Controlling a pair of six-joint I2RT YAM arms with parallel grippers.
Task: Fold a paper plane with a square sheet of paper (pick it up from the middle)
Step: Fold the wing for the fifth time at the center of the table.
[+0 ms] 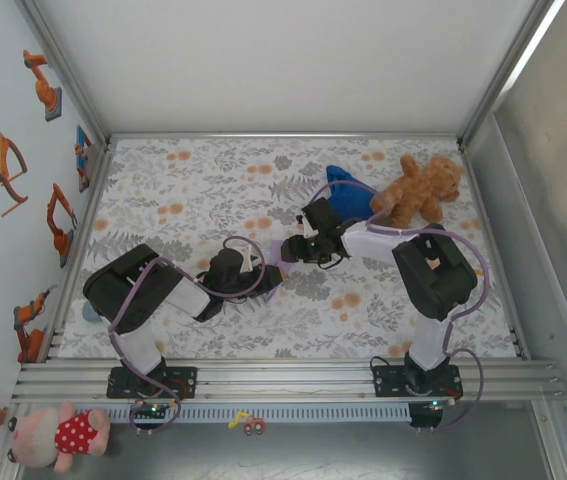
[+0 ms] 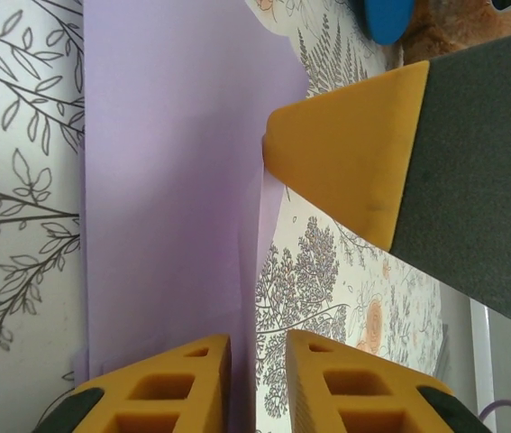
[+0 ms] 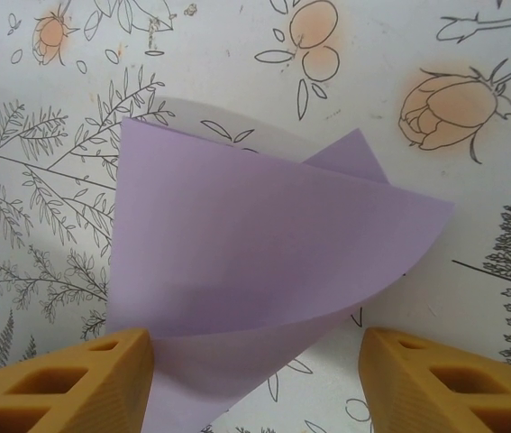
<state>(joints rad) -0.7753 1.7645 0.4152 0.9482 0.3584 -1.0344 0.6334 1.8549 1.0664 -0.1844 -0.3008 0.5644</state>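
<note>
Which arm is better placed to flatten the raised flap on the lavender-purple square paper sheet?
Right, likely: the right gripper, open, straddles the raised flap of the lavender-purple paper sheet; the left gripper sits at the sheet's edge, jaws barely apart.

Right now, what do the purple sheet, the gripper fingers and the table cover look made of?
Sheet: thin matte paper; it curls, and the pattern doesn't show through. Fingers: yellow plastic, likely printed, with open cells. Cover: matte floral print, cloth or vinyl, unclear.

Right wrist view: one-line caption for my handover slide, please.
Right gripper open, fingers either side of the loosely folded lavender paper sheet on the floral tablecloth.
</note>
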